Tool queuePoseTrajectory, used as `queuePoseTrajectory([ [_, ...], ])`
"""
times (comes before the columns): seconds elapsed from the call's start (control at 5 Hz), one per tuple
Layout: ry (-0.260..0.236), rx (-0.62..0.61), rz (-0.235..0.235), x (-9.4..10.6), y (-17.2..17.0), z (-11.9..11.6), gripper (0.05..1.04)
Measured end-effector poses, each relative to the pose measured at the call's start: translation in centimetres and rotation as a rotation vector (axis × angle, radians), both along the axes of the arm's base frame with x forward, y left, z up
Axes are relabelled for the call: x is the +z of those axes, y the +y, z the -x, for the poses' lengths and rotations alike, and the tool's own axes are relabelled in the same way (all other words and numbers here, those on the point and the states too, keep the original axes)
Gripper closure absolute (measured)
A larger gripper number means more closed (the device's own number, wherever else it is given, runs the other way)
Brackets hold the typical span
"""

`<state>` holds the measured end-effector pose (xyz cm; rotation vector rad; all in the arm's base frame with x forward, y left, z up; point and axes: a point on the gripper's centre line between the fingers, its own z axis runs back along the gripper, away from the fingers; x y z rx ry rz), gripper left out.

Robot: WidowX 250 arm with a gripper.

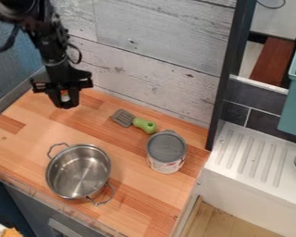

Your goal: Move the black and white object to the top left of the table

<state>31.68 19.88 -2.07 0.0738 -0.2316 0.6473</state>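
Grey-topped white can upright near the counter's right edge

Wooden counter point(135, 196), worksite. The pale patch at the gripper may be the black and white object; cannot tell. The can has a dark grey top, pale printed side. It stands toward the right edge, well apart from the top left corner where the object is wanted.

Black gripper point(64, 102) hangs over that top left corner. State: cannot tell whether released or clenched. A pale patch shows amid its dark parts; held thing or background, undecided.

Neighbours: green-handled spatula point(135, 121), lying flat, handle end just beside the can's top. Steel pot point(78, 172), two loop handles, toward the front left.

Handling of the can, my reading: stiff wall, little give, not fragile. Weight unknown; light if empty, a fair load if full. The smooth round side may slip or roll out of an off-centre pinch. It looks broad for this gripper, so a full-width hold may be tight. Best bet is square across the middle; failing that, a pinch on the top rim, which could let a heavy can swing.

Task stage undecided. Next: if the object is in the gripper, lower it onto the top left of the table and let go; if not, pick it up first.
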Motion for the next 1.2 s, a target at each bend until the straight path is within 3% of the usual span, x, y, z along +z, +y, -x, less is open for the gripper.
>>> queuePoseTrajectory([
  [0.2, 0.027, 0.0, -0.017, -1.9, 1.5, -1.1, 0.695],
  [0.4, 0.024, 0.005, -0.05, -2.3, 2.9, -2.7, 0.696],
  [0.6, 0.039, 0.015, -0.059, -2.2, 3.0, -2.6, 0.618],
  [0.8, 0.069, 0.026, -0.051, -2.7, 2.6, -1.9, 0.299],
  [1.0, 0.09, 0.036, -0.053, -2.8, 2.4, -1.5, 0.077],
  [1.2, 0.076, 0.02, -0.024, -2.9, 1.8, -1.6, 0.075],
])
